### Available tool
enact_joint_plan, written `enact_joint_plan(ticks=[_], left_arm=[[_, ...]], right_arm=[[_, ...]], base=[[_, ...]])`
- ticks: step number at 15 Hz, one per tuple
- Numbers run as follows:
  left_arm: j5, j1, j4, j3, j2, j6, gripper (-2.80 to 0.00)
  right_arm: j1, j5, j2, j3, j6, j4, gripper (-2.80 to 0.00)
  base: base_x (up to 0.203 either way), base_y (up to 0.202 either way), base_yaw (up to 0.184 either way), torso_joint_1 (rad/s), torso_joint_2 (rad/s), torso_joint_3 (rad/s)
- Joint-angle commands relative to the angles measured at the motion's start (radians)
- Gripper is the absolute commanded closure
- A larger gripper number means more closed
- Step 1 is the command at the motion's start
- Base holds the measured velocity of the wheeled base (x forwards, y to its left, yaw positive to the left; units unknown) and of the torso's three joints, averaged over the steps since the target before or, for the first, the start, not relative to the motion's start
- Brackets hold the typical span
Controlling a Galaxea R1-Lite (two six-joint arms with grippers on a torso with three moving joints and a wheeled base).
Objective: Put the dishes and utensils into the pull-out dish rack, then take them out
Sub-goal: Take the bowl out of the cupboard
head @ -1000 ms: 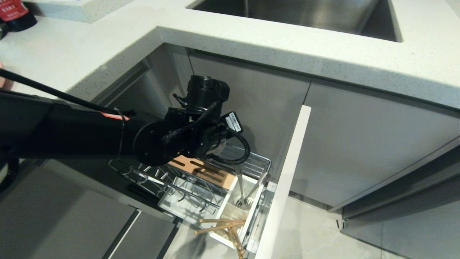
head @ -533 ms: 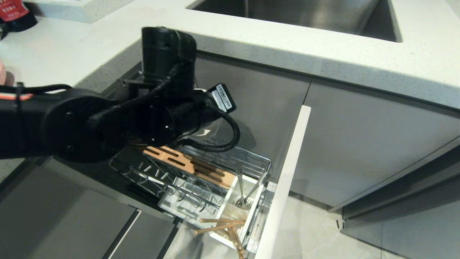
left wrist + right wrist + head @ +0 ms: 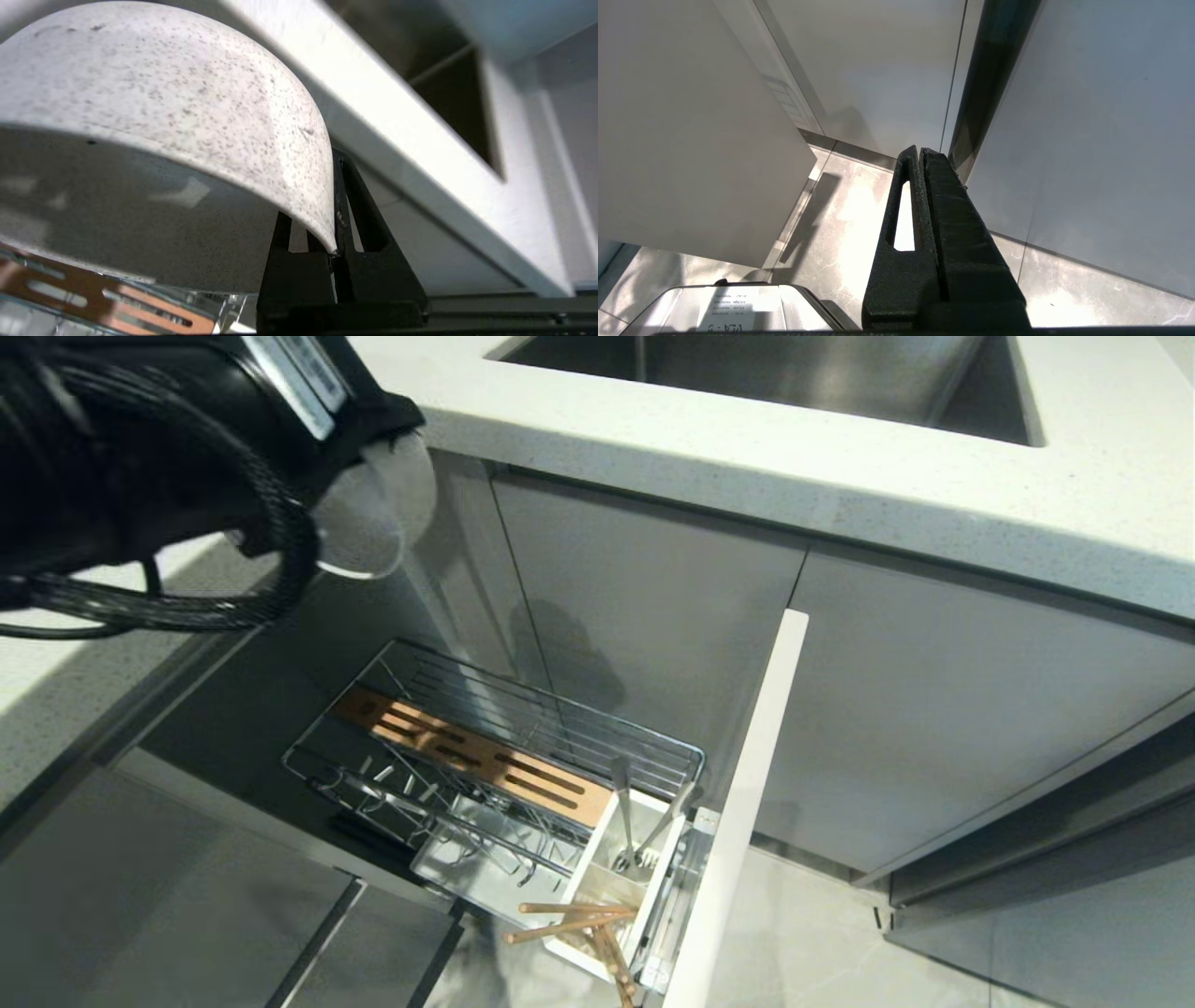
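Head view: left gripper [image 3: 359,513] upper left of frame, clamped on the bowl [image 3: 373,513], high above the pull-out dish rack [image 3: 523,775]. Chopsticks [image 3: 574,919] and spoon [image 3: 623,812] sit in the caddy, lower centre.

Left wrist view: fingers [image 3: 343,219] pinch the bowl's rim.

Right wrist view: right gripper [image 3: 920,154] fully closed, empty, over floor.

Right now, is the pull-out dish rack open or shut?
Open. The pull-out dish rack stands out of the cabinet, with chopsticks in its white caddy.
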Motion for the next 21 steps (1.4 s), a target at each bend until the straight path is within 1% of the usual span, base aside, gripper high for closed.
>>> enact_joint_plan(ticks=[1,2,3,7,8,9,11,12,14,17,18,19,21], left_arm=[[0.008,0.001,-0.016,0.000,-0.119,0.038,0.00],[0.022,0.012,-0.031,0.000,-0.141,0.074,0.00],[0.031,0.040,-0.038,-0.001,-0.155,0.102,0.00],[0.022,0.207,-0.035,-0.036,-0.225,0.207,0.00],[0.013,0.241,-0.032,-0.044,-0.237,0.224,0.00],[-0.003,0.301,-0.021,-0.059,-0.248,0.234,0.00],[-0.040,0.446,0.054,-0.101,-0.263,0.241,0.00],[-0.064,0.518,0.086,-0.117,-0.268,0.243,0.00],[-0.142,0.680,0.113,-0.131,-0.272,0.245,0.00],[-0.309,0.959,0.125,-0.139,-0.271,0.245,0.00],[-0.374,1.038,0.134,-0.143,-0.270,0.245,0.00],[-0.420,1.092,0.169,-0.156,-0.269,0.245,0.00],[-0.448,1.137,0.340,-0.230,-0.257,0.246,0.00]], right_arm=[[0.000,0.001,0.001,0.000,0.000,0.000,0.00],[0.001,0.000,0.001,0.000,0.000,0.000,0.00],[0.000,0.001,0.001,0.000,0.000,0.000,0.00],[0.000,0.001,0.001,0.000,0.000,0.000,0.00],[0.000,0.001,0.001,0.000,0.000,0.000,0.00],[0.000,0.000,0.001,0.000,0.000,0.000,0.00],[0.000,0.000,0.001,0.000,0.000,0.000,0.00],[0.000,0.000,0.001,0.000,0.000,0.000,0.00],[0.000,0.001,0.001,0.000,0.000,0.000,0.00],[0.000,0.000,0.001,0.000,0.000,0.000,0.00],[0.000,0.000,0.001,0.000,0.000,0.000,0.00],[0.000,0.000,0.001,0.000,0.000,0.000,0.00],[0.000,0.000,0.001,0.000,0.000,0.000,0.00]], base=[[0.000,0.000,0.000,0.000,0.00,0.000],[0.000,0.000,0.000,0.000,0.00,0.000],[0.000,0.000,0.000,0.000,0.00,0.000],[0.000,0.000,0.000,0.000,0.00,0.000],[0.000,0.000,0.000,0.000,0.00,0.000],[0.000,0.000,0.000,0.000,0.00,0.000],[0.000,0.000,0.000,0.000,0.00,0.000],[0.000,0.000,0.000,0.000,0.00,0.000],[0.000,0.000,0.000,0.000,0.00,0.000],[0.000,0.000,0.000,0.000,0.00,0.000],[0.000,0.000,0.000,0.000,0.00,0.000],[0.000,0.000,0.000,0.000,0.00,0.000],[0.000,0.000,0.000,0.000,0.00,0.000]])
